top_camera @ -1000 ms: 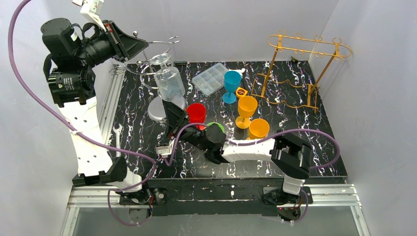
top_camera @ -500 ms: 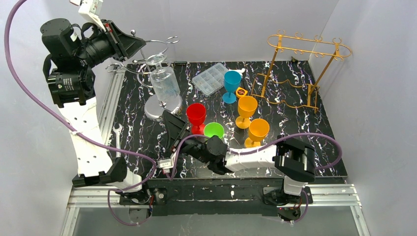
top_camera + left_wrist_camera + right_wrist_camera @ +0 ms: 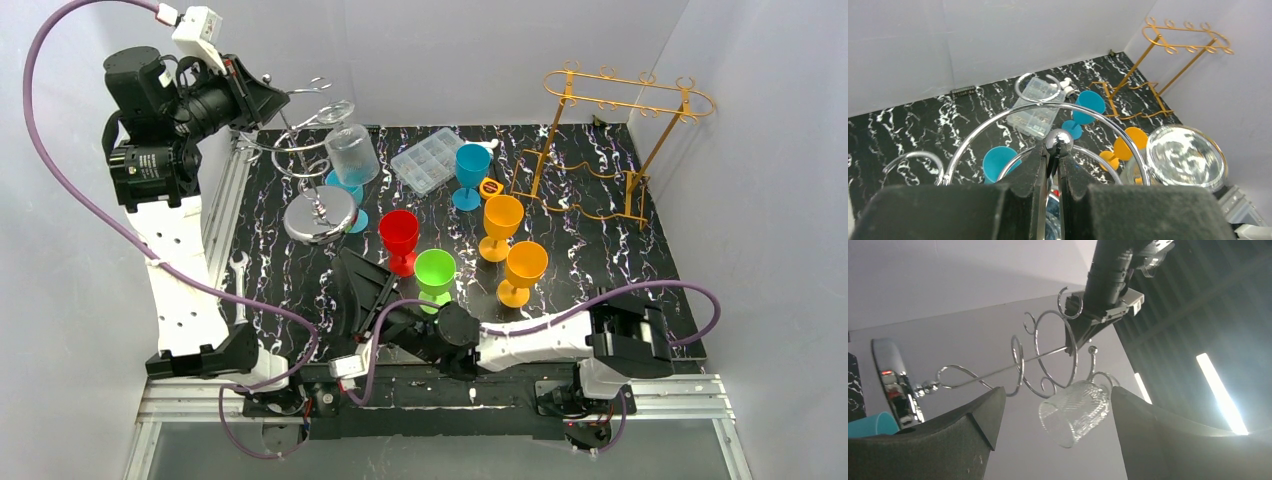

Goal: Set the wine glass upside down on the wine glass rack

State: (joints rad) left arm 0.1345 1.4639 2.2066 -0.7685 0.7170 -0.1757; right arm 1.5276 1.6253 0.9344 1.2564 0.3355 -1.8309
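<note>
Hang step looks done. L arm is up high, left gripper (image 3: 1050,165) clamped tight on the centre post of the chrome rack (image 3: 318,212), just under the ball finial. The whole rack is tilted over; its disc base looks off the table, though that's hard to confirm from top view. The clear wine glass (image 3: 352,152) sits on the rack's right side, foot caught in a ring up top, bowl dangling mouth-down and swung at an angle w/ the tilt.

R arm is held high toward the near edge, right gripper (image 3: 360,290) w/ fingers wide apart, nothing between them, camera looking up at the glass.

Judgement: what's left is the set-down. L arm needs to bring the rack upright slowly so the foot doesn't slide out of its ring. It should also land the base clear of the teal glass (image 3: 350,215) right beside it, then let go of the post.
</note>
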